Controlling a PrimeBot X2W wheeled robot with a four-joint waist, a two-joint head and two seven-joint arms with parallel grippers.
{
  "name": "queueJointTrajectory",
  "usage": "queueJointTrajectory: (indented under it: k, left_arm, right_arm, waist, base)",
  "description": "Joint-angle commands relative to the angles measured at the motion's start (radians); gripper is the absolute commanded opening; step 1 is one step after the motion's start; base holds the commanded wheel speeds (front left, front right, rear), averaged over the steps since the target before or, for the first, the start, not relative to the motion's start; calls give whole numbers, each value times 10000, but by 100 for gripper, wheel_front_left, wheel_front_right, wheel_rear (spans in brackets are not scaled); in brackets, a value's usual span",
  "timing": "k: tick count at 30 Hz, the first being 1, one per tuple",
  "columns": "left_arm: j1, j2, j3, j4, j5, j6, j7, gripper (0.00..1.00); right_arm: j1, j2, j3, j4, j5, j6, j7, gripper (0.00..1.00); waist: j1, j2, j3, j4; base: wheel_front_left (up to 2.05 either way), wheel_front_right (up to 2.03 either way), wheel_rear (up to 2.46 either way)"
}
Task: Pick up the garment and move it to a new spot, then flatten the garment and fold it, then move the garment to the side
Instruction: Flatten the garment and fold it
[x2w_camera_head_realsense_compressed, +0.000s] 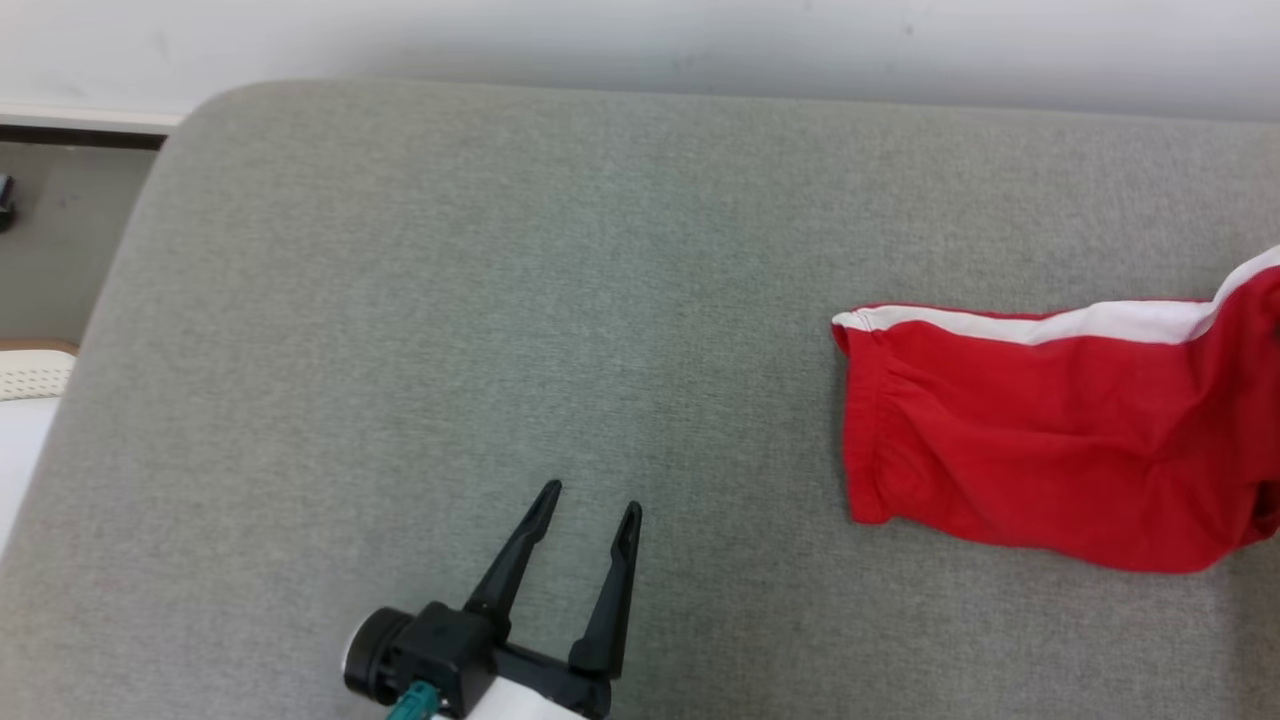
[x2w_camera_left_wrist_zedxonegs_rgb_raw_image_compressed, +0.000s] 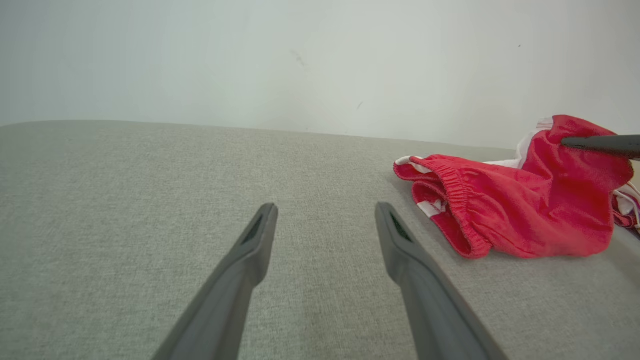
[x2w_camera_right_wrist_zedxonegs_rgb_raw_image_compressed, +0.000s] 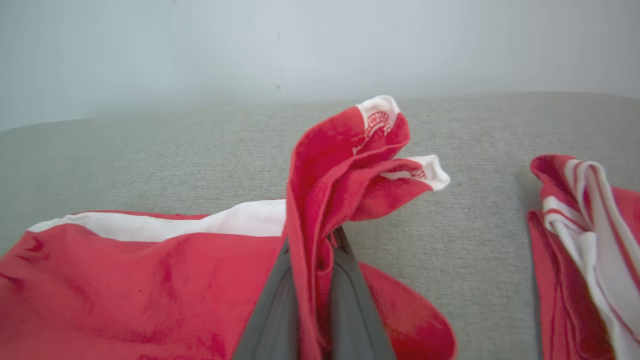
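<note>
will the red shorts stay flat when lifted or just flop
Probably floppy: the red shorts already crumple where the right gripper pinches a fold. Likely light, since that fold looks thin. The rest would probably trail across the grey cushion.

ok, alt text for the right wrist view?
The right fingers are shut on a fold of the red garment, pinching it up off the grey cushion. More red and white cloth lies at the right edge, a pale wall behind.
</note>
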Motion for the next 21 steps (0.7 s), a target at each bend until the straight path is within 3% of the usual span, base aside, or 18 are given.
queueJointTrajectory:
  k: [1, 8, 15, 20, 21]
  left_arm:
    - [165, 27, -15, 80, -115, -3, 2, 100]
    - [237, 20, -345, 75, -721, 208, 2, 100]
    - [310, 19, -712, 164, -1057, 417, 2, 100]
    - [429, 18, -724, 228, -1131, 470, 2, 100]
    - [455, 18, -722, 246, -1123, 468, 2, 100]
  right_arm:
    - [156, 211, 184, -302, -136, -25, 126, 0]
    - [325, 1509, 1256, -1288, -575, -25, 1099, 0]
    - [644, 2882, 1519, -761, -1726, -25, 987, 0]
    - [662, 3444, 1286, -290, -2120, -25, 596, 0]
    - [651, 3522, 1252, -198, -2183, -25, 519, 16]
  waist:
    - [1, 0, -213, 178]
    - [1, 0, -549, 649]
    - [1, 0, -751, 1178]
    - [1, 0, -876, 1316]
    - [1, 0, -905, 1320]
  base:
    - [0, 0, 0]
    - [0, 0, 0]
    - [0, 0, 0]
    - [0, 0, 0]
    - [0, 0, 0]
